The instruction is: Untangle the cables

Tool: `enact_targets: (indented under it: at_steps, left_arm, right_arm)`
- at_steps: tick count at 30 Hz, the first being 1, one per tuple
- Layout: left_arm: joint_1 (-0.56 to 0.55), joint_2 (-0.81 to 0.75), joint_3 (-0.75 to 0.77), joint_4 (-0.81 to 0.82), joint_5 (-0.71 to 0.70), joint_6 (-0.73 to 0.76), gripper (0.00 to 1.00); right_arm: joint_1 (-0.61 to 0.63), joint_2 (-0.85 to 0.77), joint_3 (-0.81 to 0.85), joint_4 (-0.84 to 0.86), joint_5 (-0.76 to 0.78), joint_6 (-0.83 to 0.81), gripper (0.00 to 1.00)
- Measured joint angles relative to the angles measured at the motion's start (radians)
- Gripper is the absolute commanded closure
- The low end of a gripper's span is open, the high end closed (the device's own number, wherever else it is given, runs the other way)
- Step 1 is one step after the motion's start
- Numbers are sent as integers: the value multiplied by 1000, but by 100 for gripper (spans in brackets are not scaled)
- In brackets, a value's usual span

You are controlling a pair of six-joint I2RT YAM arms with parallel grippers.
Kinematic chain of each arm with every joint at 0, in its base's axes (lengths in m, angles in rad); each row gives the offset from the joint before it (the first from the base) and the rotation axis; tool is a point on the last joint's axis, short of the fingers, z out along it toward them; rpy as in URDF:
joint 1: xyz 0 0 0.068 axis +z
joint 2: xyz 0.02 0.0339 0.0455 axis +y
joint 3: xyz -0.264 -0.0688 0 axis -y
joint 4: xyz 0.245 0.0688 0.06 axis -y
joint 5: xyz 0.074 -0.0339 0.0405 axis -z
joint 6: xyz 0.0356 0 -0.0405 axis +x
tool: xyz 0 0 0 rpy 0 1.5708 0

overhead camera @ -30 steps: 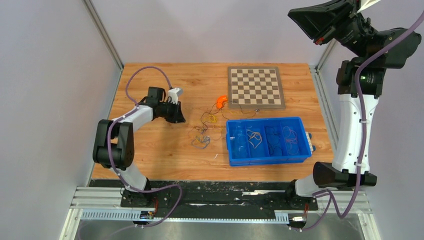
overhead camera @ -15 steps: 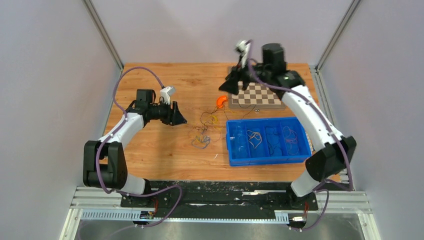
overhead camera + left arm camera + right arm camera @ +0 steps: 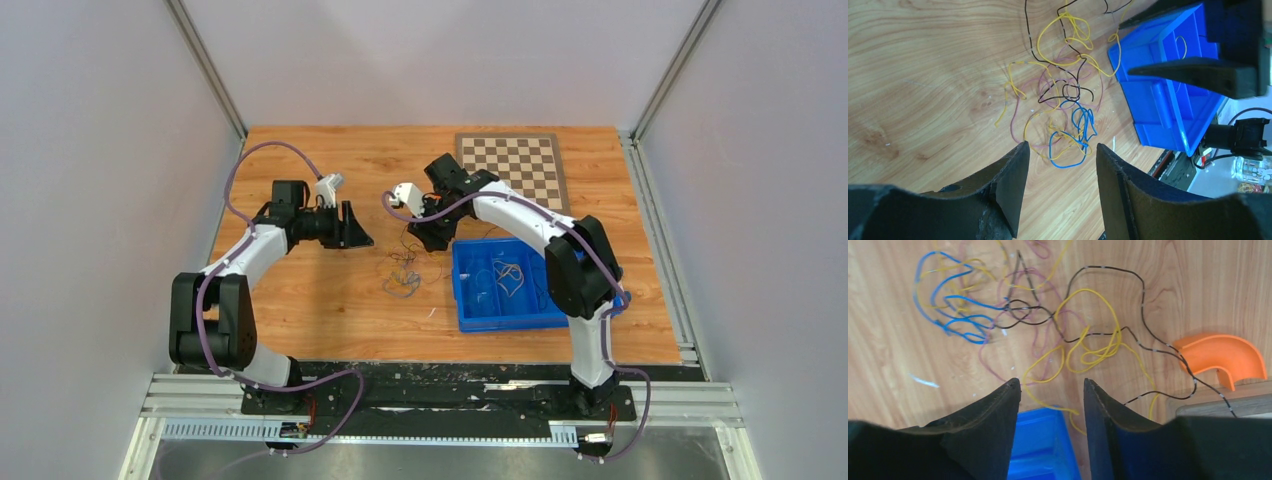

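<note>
Wooden worktop (image 3: pixel 300 300) carries tangled cables (image 3: pixel 404 272) beside a blue bin (image 3: pixel 500 321); left gripper (image 3: pixel 1058 147) and right gripper (image 3: pixel 1052 382) hover, jaws apart.

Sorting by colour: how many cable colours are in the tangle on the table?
4: yellow cable loops mid-tangle by the blue bin; black cable runs to the orange piece; blue cable at the opposite end; reddish cable among them. Overlaps may hide others.
</note>
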Motion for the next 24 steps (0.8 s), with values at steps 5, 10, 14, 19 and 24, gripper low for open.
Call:
enact_targets:
  at_steps: [5,10,14,19,24]
  left_arm:
    - [10,0,-6,8,7,-7,40]
    - [25,0,-6,17,12,-7,40]
    - [33,1,-6,20,17,-8,39]
    - [35,14,-6,26,22,-11,39]
    - [35,24,-6,35,48,-19,28]
  right_arm:
    - [0,90,64,8,47,-31,52]
    - [1,149,100,11,53,-40,49]
    - [1,180,112,11,50,-41,48]
    - [1,222,118,19,51,-48,91]
    - [1,226,119,20,44,-48,100]
